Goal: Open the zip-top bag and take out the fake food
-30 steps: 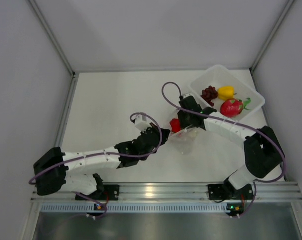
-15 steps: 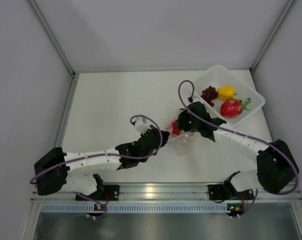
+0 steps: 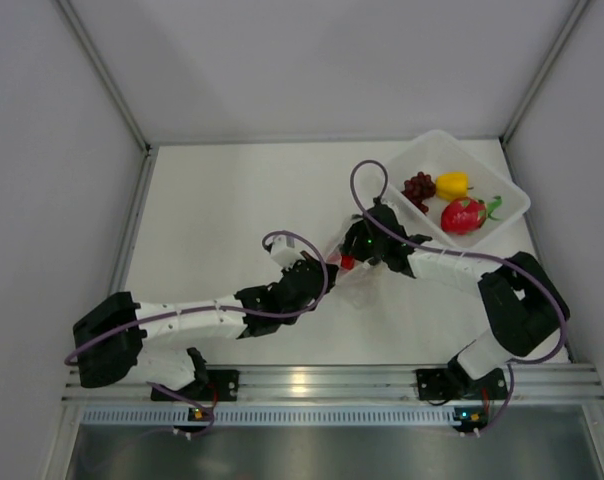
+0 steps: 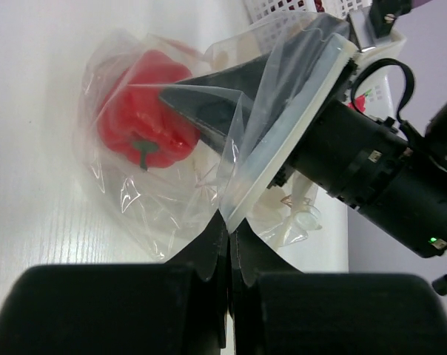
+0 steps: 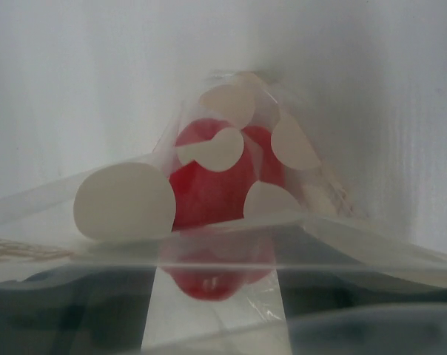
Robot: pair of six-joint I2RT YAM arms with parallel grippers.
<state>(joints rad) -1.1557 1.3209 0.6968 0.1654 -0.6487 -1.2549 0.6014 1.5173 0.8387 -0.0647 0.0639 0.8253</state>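
Observation:
The zip-top bag (image 3: 360, 287) lies crinkled at mid-table with the red pepper (image 3: 348, 262) inside. My left gripper (image 3: 320, 276) is shut on the bag's zip strip (image 4: 283, 148), holding that edge up. My right gripper (image 3: 355, 252) is inside the bag's mouth, jaws open. One dark finger (image 4: 209, 103) lies beside the red pepper (image 4: 143, 111). In the right wrist view the pepper (image 5: 216, 194) sits just ahead of the spread fingers (image 5: 61, 299), blurred by the bag film (image 5: 320, 185). The rest of the fake food lies in a tray: grapes (image 3: 418, 187), yellow pepper (image 3: 452, 183), pink-red fruit (image 3: 464, 215).
The rigid white tray (image 3: 512, 205) stands at the back right, close behind my right arm. Grey walls close the table in on the left, far and right sides. An aluminium rail (image 3: 312, 382) runs along the near edge by the arm bases.
My right gripper has pushed left and deeper into the bag toward the red pepper, and its jaws have widened. The left gripper keeps its hold on the zip strip, almost unmoved.

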